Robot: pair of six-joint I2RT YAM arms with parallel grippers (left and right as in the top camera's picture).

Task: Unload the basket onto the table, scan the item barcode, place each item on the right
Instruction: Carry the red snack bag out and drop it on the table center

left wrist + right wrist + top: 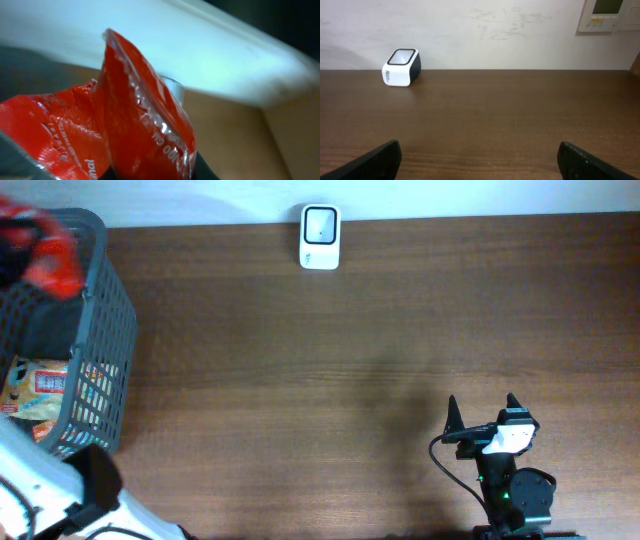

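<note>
One red packet [145, 125], pinched by the left pincer [30, 242] at ten o'clock — pickup step; next, present its barcode to the scanner [320, 237] at twelve. Right pincer [482, 162] spread.

A mock shop checkout: countertop barcode scanner [320, 237], grey shopping basket [115, 320] of packaged snacks [40, 385], brown wooden table [350, 360].

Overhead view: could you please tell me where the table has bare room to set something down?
The table is bare between the basket, the scanner and the right hand, and at the far right. Crowded only at the left: the basket, with the red packet over it.
</note>
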